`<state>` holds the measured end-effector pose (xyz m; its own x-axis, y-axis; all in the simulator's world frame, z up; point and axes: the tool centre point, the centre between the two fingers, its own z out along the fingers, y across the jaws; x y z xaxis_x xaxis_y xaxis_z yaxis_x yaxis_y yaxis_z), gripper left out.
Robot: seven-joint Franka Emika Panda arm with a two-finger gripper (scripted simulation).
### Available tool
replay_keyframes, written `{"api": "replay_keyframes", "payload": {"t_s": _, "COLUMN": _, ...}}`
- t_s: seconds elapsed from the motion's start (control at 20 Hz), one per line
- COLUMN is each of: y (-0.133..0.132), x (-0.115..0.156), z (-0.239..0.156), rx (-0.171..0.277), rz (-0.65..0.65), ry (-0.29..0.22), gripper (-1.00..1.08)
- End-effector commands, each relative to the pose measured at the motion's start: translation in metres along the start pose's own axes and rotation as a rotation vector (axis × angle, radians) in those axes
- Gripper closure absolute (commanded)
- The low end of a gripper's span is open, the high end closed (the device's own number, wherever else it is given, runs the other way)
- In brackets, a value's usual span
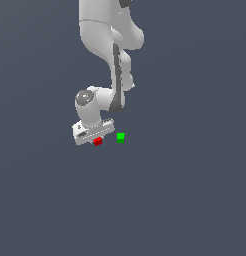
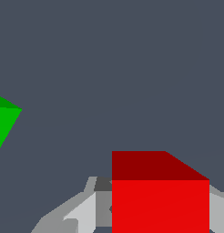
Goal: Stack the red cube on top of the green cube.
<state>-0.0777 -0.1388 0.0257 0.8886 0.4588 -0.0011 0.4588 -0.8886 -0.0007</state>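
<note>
The red cube (image 1: 98,142) sits right under the white hand in the exterior view. In the wrist view the red cube (image 2: 160,182) fills the space between the two fingers, with a grey pad pressed against each side. My gripper (image 1: 97,139) is shut on it. The green cube (image 1: 120,137) rests on the grey floor a short way toward the exterior view's right of the red one, apart from it. In the wrist view only a corner of the green cube (image 2: 2,124) shows at the picture's edge. I cannot tell whether the red cube is lifted off the floor.
The white arm (image 1: 111,45) comes down from above the two cubes, its wrist bent over them. Plain dark grey floor (image 1: 185,200) spreads all around, with no other objects or edges showing.
</note>
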Motion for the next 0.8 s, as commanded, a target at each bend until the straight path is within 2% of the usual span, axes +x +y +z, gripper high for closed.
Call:
{"api": "replay_keyframes", "payload": {"t_s": 0.0, "y": 0.0, "x": 0.0, "z": -0.008, "rx": -0.001, "rz": 0.0, "ry": 0.001, "gripper": 1.08}}
{"api": "replay_keyframes", "payload": {"t_s": 0.75, "y": -0.001, "x": 0.0, "z": -0.086, "rx": -0.001, "rz": 0.0, "ry": 0.001, "gripper": 1.08}}
